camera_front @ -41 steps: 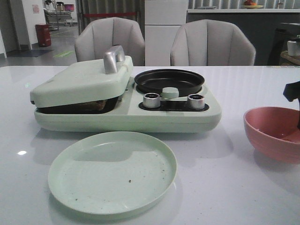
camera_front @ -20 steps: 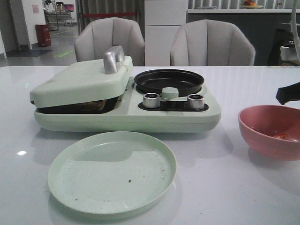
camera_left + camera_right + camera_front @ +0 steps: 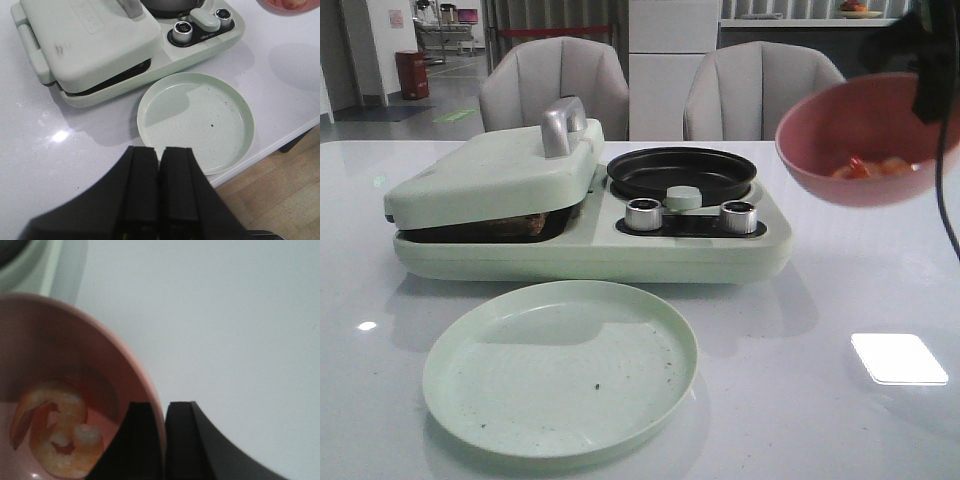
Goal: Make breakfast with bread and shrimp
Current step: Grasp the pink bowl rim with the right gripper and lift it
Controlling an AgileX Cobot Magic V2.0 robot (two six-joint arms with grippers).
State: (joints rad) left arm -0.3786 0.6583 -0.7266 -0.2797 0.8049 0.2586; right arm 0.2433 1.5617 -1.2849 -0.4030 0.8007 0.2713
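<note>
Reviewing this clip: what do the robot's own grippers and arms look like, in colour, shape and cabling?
Both grippers are matte black. The left gripper has two flat, blocky jaws with squared tips, widening back into a broad black body. The right gripper has the same squared black jaws, one curving outward at its base. In the front view the right arm is only a dark shape, with a thin black cable hanging down from it. No markings are visible.

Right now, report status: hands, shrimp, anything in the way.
Right hand clamped on rim of pink round bowl, held above table. Left hand shut, empty. Pink-orange curled shrimp inside bowl. Black round pan uncovered, path looks clear.
</note>
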